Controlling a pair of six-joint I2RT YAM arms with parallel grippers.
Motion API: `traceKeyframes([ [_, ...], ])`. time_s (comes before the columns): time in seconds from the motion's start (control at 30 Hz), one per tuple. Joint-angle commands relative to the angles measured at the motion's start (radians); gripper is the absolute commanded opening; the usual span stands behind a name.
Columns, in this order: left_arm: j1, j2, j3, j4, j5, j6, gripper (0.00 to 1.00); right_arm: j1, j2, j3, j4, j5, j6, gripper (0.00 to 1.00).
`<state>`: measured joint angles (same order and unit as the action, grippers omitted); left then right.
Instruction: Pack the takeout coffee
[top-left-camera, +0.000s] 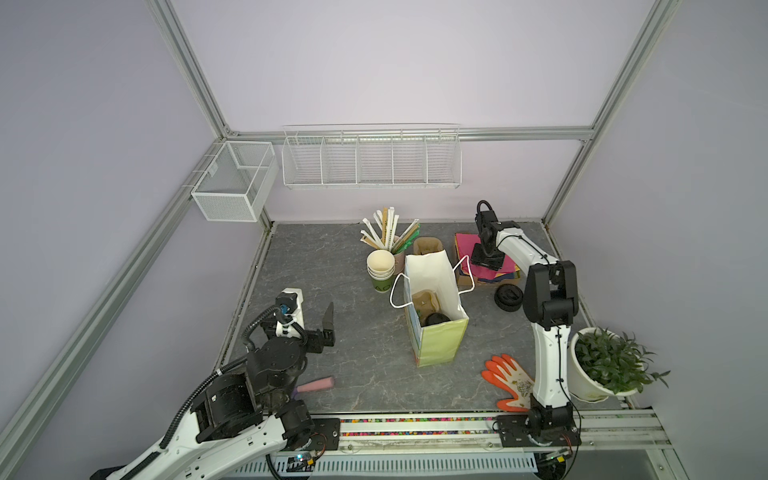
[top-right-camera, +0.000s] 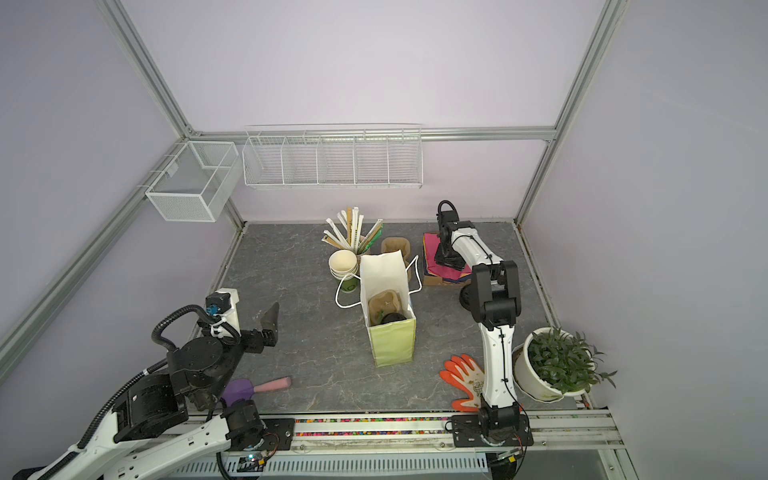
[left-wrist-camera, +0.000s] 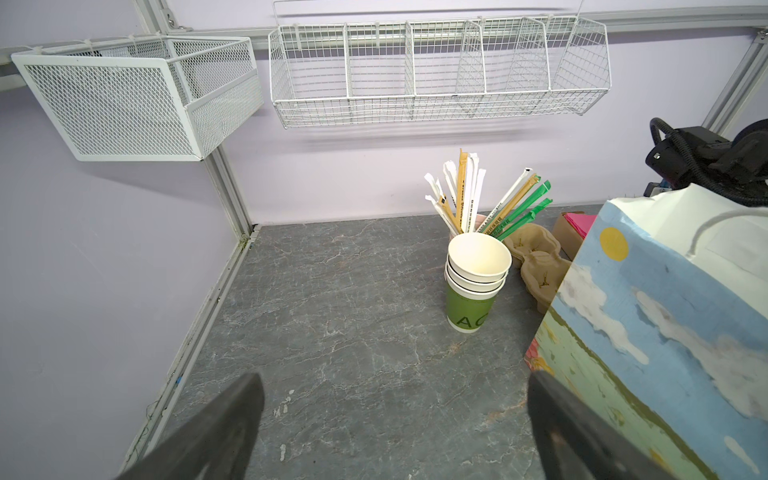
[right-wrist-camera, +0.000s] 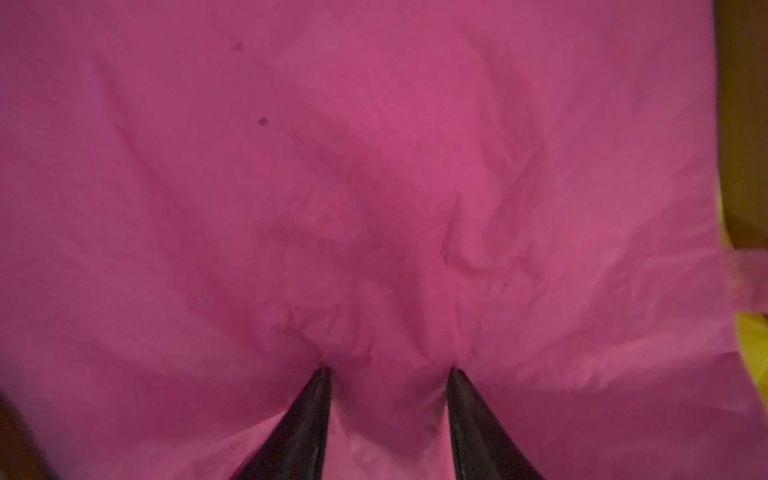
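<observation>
Takeout coffee (top-left-camera: 436, 320) (top-right-camera: 392, 318) showed in both top views as a round black lid down inside the open paper bag (top-left-camera: 440, 345). It sat in the 5 o'clock end of a brown cup carrier (top-left-camera: 424, 301). The bag stood upright near the middle of the table (top-left-camera: 332, 257). At the bag's 9 o'clock, well apart from it, the left gripper (top-left-camera: 329, 326) hovered with its jaws wide apart and nothing between them. At the bag's 1 o'clock the right gripper (top-left-camera: 485, 264) pointed down onto pink paper (top-left-camera: 463, 245) piled in a cardboard box (top-left-camera: 464, 279). A stack of green cups (top-left-camera: 380, 270) stood just beside the bag at its 10 o'clock.

From the left wrist, the left gripper's fingers (left-wrist-camera: 232, 428) spread over bare table, one of them just beside the bag's sky-printed wall (left-wrist-camera: 665, 332). That wall hid the coffee. The green cups (left-wrist-camera: 478, 270) and a bundle of wrapped straws (left-wrist-camera: 469, 195) stood beyond.

From the right wrist, the right gripper (right-wrist-camera: 388, 374) pressed both fingertips (right-wrist-camera: 307, 415) into the pink paper (right-wrist-camera: 374, 166). The tips stood partly apart, with the sheet puckered in the gap between them.
</observation>
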<state>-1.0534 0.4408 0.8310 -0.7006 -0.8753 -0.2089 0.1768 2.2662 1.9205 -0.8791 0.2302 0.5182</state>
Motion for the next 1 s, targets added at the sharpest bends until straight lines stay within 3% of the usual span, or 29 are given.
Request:
traceKeyframes([
  [0.0, 0.006, 0.005, -0.008, 0.001, -0.018, -0.001, 0.99, -0.008, -0.043, -0.031, 0.007, -0.007, 0.000, 0.45],
  [0.97, 0.007, 0.010, -0.010, 0.004, -0.017, 0.005, 0.99, -0.019, -0.171, -0.107, 0.060, 0.004, 0.023, 0.24],
])
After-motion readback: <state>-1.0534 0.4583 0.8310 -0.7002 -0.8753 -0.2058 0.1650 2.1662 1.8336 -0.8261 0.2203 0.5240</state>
